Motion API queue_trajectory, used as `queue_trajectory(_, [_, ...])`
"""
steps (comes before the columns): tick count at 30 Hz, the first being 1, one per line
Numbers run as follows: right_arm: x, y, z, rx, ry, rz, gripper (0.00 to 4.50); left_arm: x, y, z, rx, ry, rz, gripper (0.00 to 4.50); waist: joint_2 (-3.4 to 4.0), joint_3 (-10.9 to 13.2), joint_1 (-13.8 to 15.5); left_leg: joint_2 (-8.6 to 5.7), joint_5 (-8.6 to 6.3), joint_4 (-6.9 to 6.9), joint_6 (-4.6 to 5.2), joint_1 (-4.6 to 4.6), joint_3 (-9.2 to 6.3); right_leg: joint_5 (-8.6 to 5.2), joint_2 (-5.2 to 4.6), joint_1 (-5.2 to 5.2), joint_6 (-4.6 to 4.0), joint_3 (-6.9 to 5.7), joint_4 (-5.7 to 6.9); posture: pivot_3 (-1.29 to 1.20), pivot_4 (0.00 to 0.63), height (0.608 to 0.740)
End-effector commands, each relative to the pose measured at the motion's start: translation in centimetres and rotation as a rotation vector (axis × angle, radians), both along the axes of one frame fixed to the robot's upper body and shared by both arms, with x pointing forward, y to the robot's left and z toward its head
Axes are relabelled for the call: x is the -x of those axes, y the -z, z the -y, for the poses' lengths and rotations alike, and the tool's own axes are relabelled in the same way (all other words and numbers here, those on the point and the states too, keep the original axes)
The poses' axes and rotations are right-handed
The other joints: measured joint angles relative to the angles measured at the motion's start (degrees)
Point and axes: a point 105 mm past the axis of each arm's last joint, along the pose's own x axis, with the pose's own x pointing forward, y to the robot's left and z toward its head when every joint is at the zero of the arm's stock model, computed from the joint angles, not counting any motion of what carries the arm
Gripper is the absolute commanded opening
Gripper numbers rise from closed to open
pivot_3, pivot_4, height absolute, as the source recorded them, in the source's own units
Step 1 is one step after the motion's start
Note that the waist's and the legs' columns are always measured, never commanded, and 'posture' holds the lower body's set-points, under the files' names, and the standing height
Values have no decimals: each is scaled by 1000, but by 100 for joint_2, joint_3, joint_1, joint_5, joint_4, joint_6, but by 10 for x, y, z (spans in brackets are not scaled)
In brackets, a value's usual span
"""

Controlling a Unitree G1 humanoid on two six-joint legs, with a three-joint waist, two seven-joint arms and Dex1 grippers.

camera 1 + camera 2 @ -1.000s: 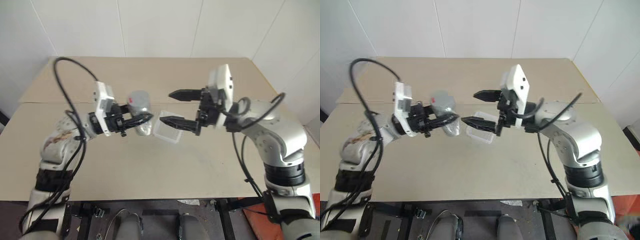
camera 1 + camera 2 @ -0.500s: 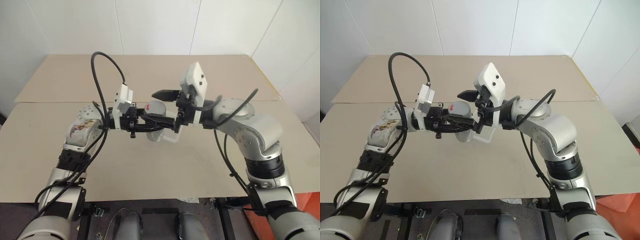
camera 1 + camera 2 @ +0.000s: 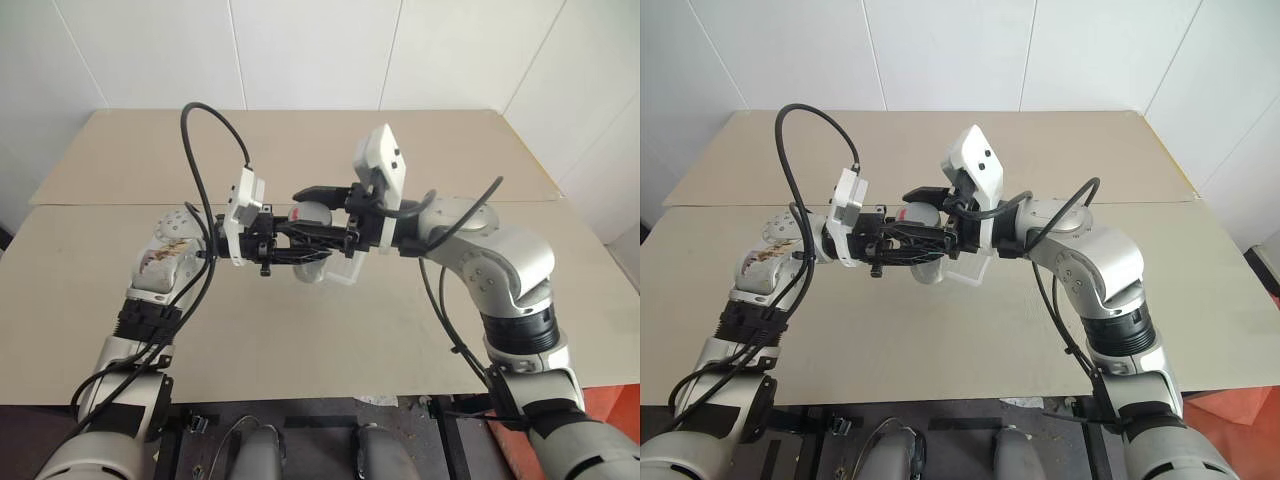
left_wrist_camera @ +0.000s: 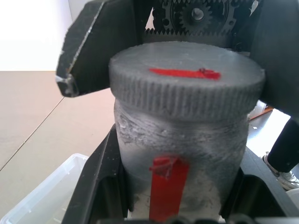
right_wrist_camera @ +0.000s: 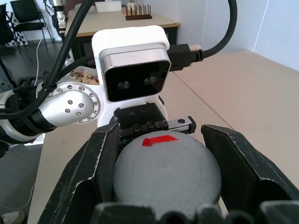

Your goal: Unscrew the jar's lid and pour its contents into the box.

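Left hand (image 4: pixel 180 205) pinching jar (image 4: pixel 182 154); right hand (image 5: pixel 166 161) clamped on lid (image 5: pixel 167 175), above box (image 3: pixel 345 270).

A broad beige table (image 3: pixel 300 350) fills most of the head views, its surface made of two boards that meet at a seam (image 3: pixel 90 206) running left to right across the far half. Behind the table stands a white panelled wall (image 3: pixel 320 50), with thin vertical joints between the panels. At the near right corner, beyond the table edge, an orange patch (image 3: pixel 625 395) lies low on the floor. In the right wrist view another table (image 5: pixel 135 21) stands far off in the room, bearing a small wooden rack (image 5: pixel 138 11) and a white tray (image 5: pixel 106 6), with a black chair (image 5: pixel 29 17) beside it.
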Motion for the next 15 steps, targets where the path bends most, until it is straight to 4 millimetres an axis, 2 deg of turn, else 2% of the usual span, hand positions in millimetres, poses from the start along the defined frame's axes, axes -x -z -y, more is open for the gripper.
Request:
queue_trajectory(1, [4, -10, -1, -22, -94, 59, 2740, 10, -26, 0, 80, 70, 57, 1935, 0, 0, 0, 0, 0, 1, 0, 0, 0, 0, 0, 0, 0, 0, 0, 0, 150, 740])
queue_trajectory(3, [7, -12, -1, -22, -190, 75, 2740, 15, -29, -1, 97, 113, 43, 1935, 0, 0, -4, 0, 0, 2, 0, 0, 0, 0, 0, 1, 0, 0, 0, 0, 150, 740])
queue_trajectory(7, [25, -17, 1, -21, -550, 111, 2740, 29, -39, -1, 115, 231, -6, 1935, 3, 2, -15, 2, 0, 7, 0, 0, 0, 0, 3, 2, 0, 0, 0, 0, 150, 740])
queue_trajectory(10, [34, -10, 2, 52, -793, 113, 2740, 42, -40, 1, 60, 347, -4, 1935, 6, 4, -24, 2, 0, 9, 0, 1, 1, 0, 4, 3, 1, -1, 1, 0, 150, 740])
queue_trajectory(15, [28, -6, -7, 85, -866, 103, 2740, 58, -40, 6, -3, 463, -27, 1935, 10, 6, -60, 6, 0, 10, 0, 4, -1, 0, 6, 3, 0, -1, 5, 0, 150, 740])
